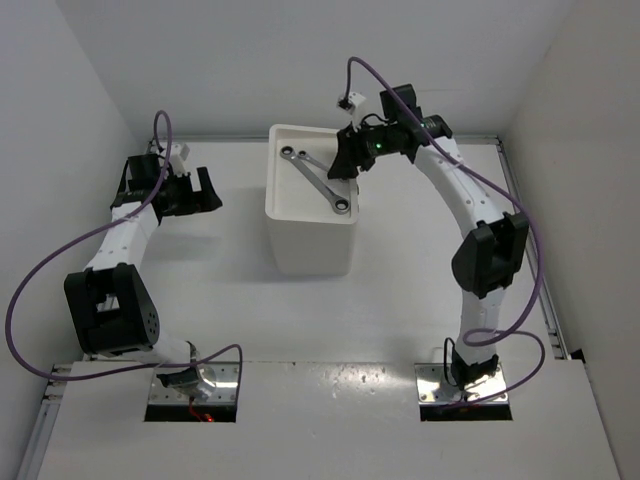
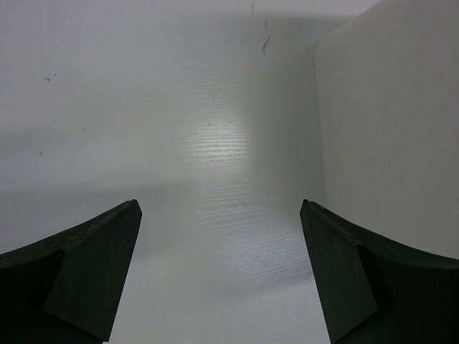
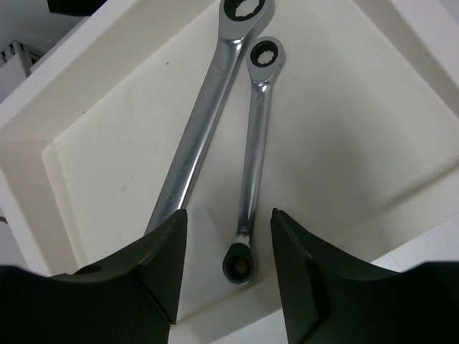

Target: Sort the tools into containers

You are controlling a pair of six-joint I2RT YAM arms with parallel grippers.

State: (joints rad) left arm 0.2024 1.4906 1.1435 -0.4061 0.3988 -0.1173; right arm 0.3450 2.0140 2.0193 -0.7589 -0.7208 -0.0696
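A tall white box [image 1: 310, 245] stands mid-table, its shallow top tray [image 1: 283, 190] holding two slim silver wrenches. In the right wrist view the longer wrench [image 3: 204, 122] and the shorter wrench [image 3: 254, 143] lie flat on the tray floor [image 3: 344, 143], side by side and converging at the far end. My right gripper [image 3: 228, 215] hovers open above the tray's near edge, the shorter wrench's ring end lying below the gap, untouched. In the top view the right gripper [image 1: 345, 165] is over the tray's right rim. The left gripper [image 1: 210, 190] is open and empty, left of the box.
The left wrist view shows bare white tabletop [image 2: 215, 143] between the open left fingers [image 2: 93, 258], and the box's side wall [image 2: 387, 129] on the right. White walls enclose the table on the left, back and right.
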